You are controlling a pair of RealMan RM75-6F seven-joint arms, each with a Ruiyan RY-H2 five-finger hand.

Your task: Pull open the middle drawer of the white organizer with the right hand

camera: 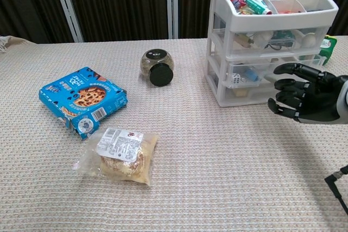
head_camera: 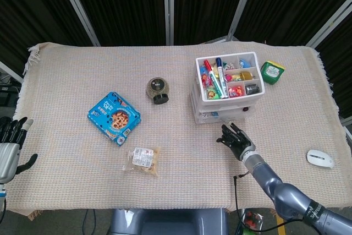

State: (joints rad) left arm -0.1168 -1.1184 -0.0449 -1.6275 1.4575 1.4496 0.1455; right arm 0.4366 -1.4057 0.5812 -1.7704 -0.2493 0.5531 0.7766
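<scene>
Your black right hand [camera: 305, 99] is pulling open a drawer of the white plastic drawer organizer [camera: 267, 47].

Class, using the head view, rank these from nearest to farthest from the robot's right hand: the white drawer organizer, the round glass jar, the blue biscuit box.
1. White drawer organizer, just beyond the right hand.
2. Round glass jar, table centre.
3. Blue biscuit box, far left.
</scene>
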